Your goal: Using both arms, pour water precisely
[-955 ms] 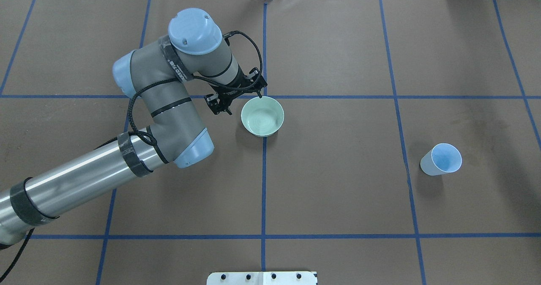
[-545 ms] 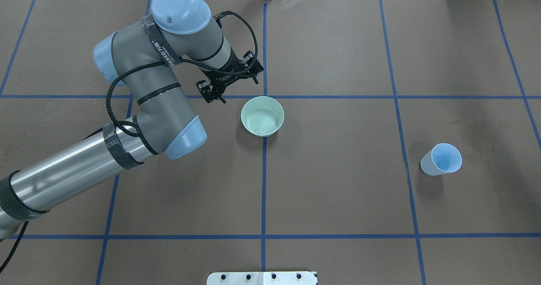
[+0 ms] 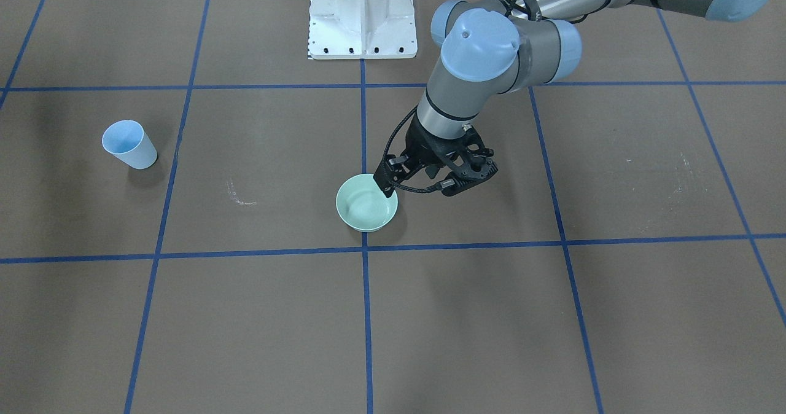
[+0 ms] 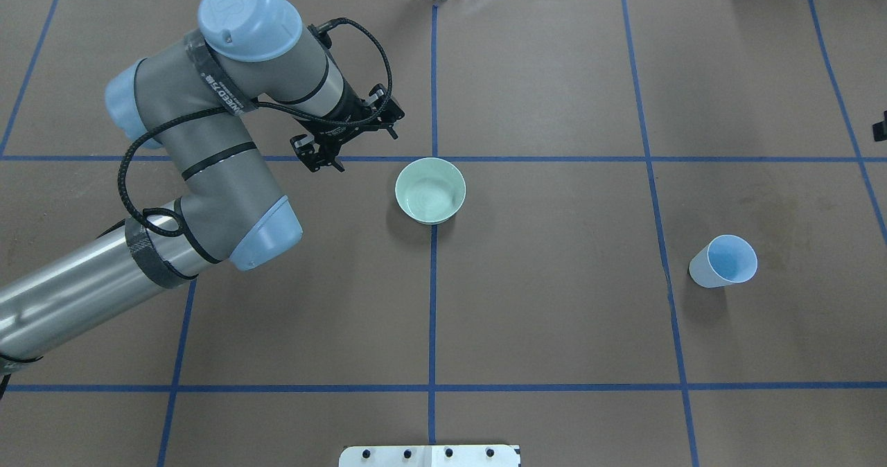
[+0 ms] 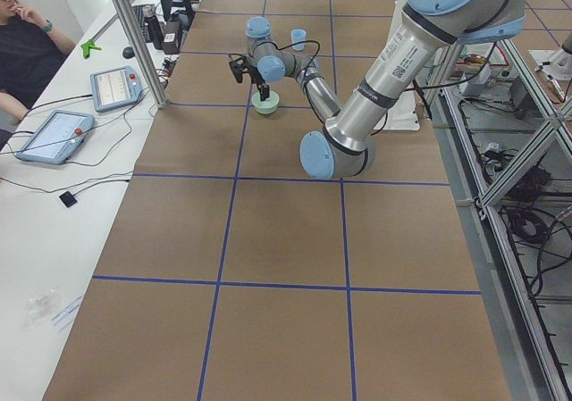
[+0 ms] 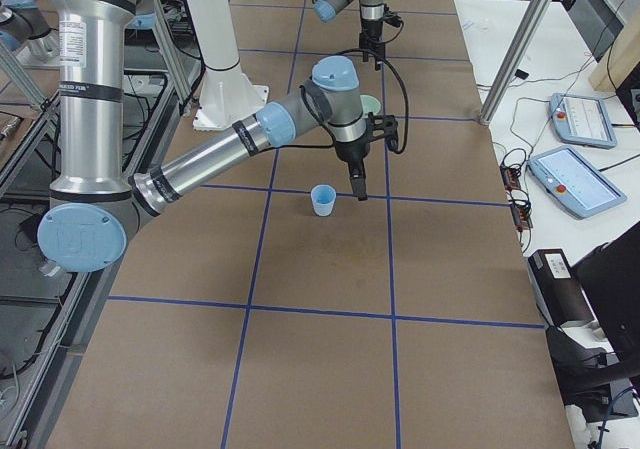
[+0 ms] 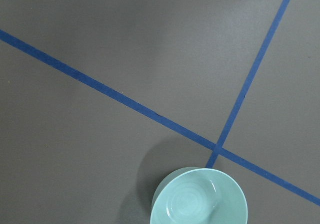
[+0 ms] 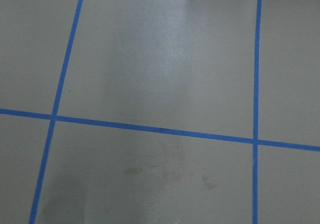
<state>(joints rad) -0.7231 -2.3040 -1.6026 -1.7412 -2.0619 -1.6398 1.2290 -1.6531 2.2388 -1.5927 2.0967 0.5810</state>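
A mint-green bowl (image 4: 409, 200) (image 3: 353, 211) (image 7: 235, 204) stands near the table's middle. Faint rings show in its bottom; I cannot tell whether that is water. My left gripper (image 4: 360, 150) (image 3: 424, 187) hangs open and empty, above the table just left of the bowl and apart from it. A light blue cup (image 4: 707, 269) (image 3: 138, 153) (image 6: 322, 200) stands upright at the right side. Only a black sliver of my right gripper (image 4: 880, 127) shows at the overhead view's right edge. The right side view has it (image 6: 357, 184) raised near the cup; I cannot tell if it is open or shut.
Brown paper with a blue tape grid covers the table (image 4: 554, 314). The white pedestal (image 3: 362, 15) is at the robot's side. A seated person (image 5: 22, 44) and tablets (image 5: 113, 87) are at the bench beyond the far edge, with metal posts (image 5: 134, 35).
My left gripper has drawn back from the bowl's rim, moving left and toward the far edge; the bowl stayed put. A sliver of the right gripper has appeared at the right edge.
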